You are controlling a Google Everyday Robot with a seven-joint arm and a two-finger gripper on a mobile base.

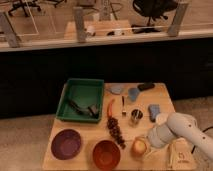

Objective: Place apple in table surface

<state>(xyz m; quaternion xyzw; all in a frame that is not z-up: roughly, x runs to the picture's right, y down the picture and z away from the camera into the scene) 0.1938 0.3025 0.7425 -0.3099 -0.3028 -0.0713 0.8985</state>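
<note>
One arm [182, 131] enters from the 4 o'clock corner, its far end cut off by the frame edge. Its white bulk covers the gripper [146, 145], which sits low on the desk [161, 97] at about 5 o'clock, right against the apple [138, 147]; I cannot tell how it stands on the fruit. The apple lies near the desk's front edge, between the orange-brown bowl [106, 154] at its 9 o'clock and the arm at its 3 o'clock. At the apple's 12 o'clock stands a small metal cup [136, 116], and at 11 o'clock a dark cluster [116, 131], too blurred to name. Bare wood shows along the far right edge and between the purple bowl [66, 144] and the green tray [82, 99].
</note>
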